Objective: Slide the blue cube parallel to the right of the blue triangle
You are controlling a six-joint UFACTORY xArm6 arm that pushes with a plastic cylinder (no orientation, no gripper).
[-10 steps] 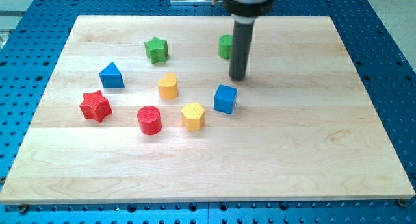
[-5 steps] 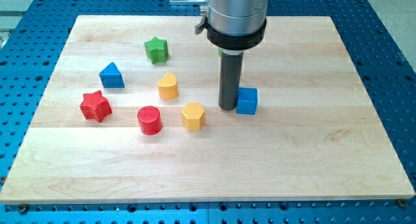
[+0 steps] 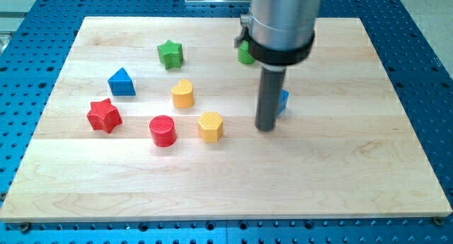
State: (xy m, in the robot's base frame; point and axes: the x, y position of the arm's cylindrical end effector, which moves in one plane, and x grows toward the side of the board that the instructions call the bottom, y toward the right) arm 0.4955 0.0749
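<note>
The blue cube (image 3: 284, 102) lies right of the board's middle, mostly hidden behind my rod; only its right edge shows. My tip (image 3: 265, 128) rests on the board just below and left of the cube, touching or nearly touching it. The blue triangle (image 3: 122, 82) sits far off at the view's left, at about the cube's height or a little higher.
A green star (image 3: 170, 54) is at the upper left. A green block (image 3: 245, 54) is partly hidden behind the arm. A yellow heart-shaped block (image 3: 183, 94), a yellow hexagon (image 3: 210, 126) and a red cylinder lie between triangle and cube; a red star lies below and left of the triangle.
The blue cube has been pushed right and slightly up. My tip moved down past the cube's left side, then right and lower, and now covers most of it.
</note>
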